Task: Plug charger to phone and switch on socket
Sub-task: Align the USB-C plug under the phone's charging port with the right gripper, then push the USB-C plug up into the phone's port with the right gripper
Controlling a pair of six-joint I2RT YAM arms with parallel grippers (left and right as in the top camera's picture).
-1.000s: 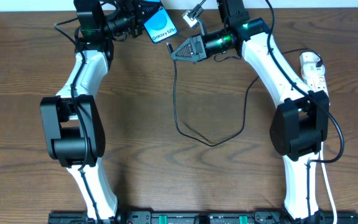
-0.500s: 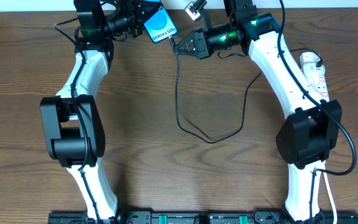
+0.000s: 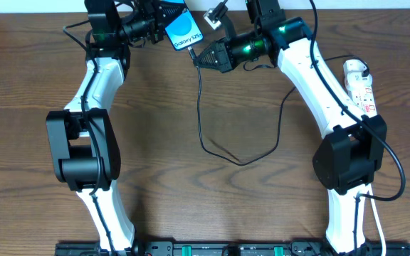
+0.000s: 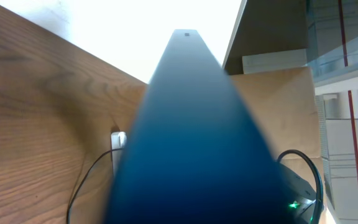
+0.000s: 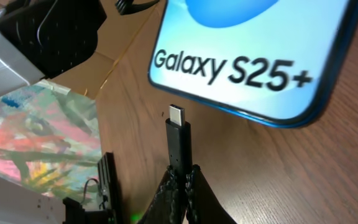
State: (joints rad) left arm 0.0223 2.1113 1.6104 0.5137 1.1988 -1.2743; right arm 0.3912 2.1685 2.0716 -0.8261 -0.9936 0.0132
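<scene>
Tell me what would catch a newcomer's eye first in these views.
The phone, its blue screen lit, sits in the left gripper at the far edge of the table. The charger plug, pinched by the right gripper, points at its bottom edge, not yet in.

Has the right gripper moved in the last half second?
Yes. In the overhead view the right gripper has edged slightly left, bringing the plug toward the phone's socket.
</scene>
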